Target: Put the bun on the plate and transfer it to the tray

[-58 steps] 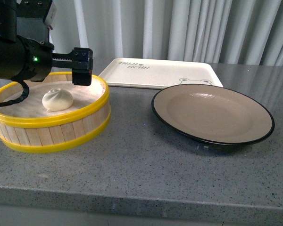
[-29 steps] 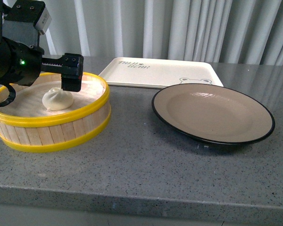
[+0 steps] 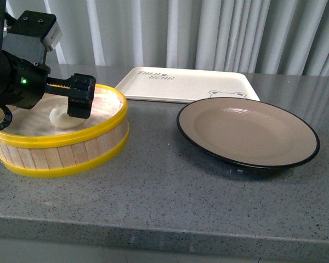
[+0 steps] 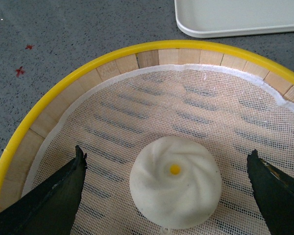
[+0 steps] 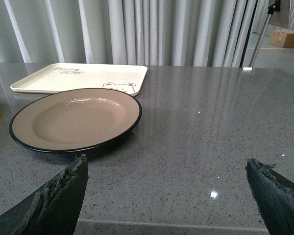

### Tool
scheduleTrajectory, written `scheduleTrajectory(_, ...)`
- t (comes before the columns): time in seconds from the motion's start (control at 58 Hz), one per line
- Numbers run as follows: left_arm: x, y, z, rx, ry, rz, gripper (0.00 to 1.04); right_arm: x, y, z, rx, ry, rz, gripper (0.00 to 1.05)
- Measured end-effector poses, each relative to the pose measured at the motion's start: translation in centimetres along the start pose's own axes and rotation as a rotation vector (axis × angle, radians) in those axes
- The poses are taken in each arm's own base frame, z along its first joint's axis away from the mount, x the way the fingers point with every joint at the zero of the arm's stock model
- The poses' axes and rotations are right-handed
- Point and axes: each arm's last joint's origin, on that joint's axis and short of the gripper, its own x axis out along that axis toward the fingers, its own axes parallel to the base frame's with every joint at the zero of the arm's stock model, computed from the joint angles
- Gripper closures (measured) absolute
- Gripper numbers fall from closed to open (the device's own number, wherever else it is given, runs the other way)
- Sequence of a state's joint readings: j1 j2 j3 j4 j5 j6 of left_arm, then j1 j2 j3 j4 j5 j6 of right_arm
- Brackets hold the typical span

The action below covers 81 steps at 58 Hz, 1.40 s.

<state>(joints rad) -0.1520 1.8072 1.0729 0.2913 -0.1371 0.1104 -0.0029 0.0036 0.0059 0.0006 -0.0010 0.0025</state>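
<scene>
we hold the left gripper (image 4: 166,155) wide open | bun (image 4: 175,188) lies centred between its fingers, touching neither, inside the steamer basket (image 4: 63,93) | bun round, no long axis | right gripper (image 5: 166,163) also wide, near the plate (image 5: 76,120), well apart from the bun | we judge the left arm nearer.

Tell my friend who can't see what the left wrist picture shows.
A small round white pleated bun sits on white mesh inside a yellow-rimmed wooden steamer basket, between the left gripper's open black fingers. A cream-white tray's corner lies outside on the grey speckled counter.
</scene>
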Motion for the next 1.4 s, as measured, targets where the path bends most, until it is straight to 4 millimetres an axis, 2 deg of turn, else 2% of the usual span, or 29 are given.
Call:
scheduleTrajectory(0.293, 0.1, -0.3, 0.6, 0.021, 0.004, 0.012, 0.07, 0.0, 0.0, 0.0, 0.000, 0.000, 0.000, 0.08)
scheduleTrajectory(0.707, 1.4, -1.2, -0.2, 0.045, 0.054, 0.027, 0.07, 0.0, 0.0, 0.0, 0.000, 0.000, 0.000, 0.08)
scheduleTrajectory(0.776, 1.4, -1.3, -0.2, 0.046, 0.056, 0.025, 0.14, 0.0, 0.0, 0.0, 0.000, 0.000, 0.000, 0.08)
scheduleTrajectory(1.138, 1.1, -1.8, 0.3, 0.038, 0.043, 0.002, 0.71, 0.0, 0.0, 0.0, 0.000, 0.000, 0.000, 0.08)
scheduleTrajectory(1.276, -0.4, -1.7, 2.3, 0.003, -0.016, -0.017, 1.00, 0.0, 0.0, 0.0, 0.000, 0.000, 0.000, 0.08)
scheduleTrajectory(1.397, -1.7, -1.8, 4.2, -0.009, -0.073, -0.029, 1.01, 0.0, 0.0, 0.0, 0.000, 0.000, 0.000, 0.08)
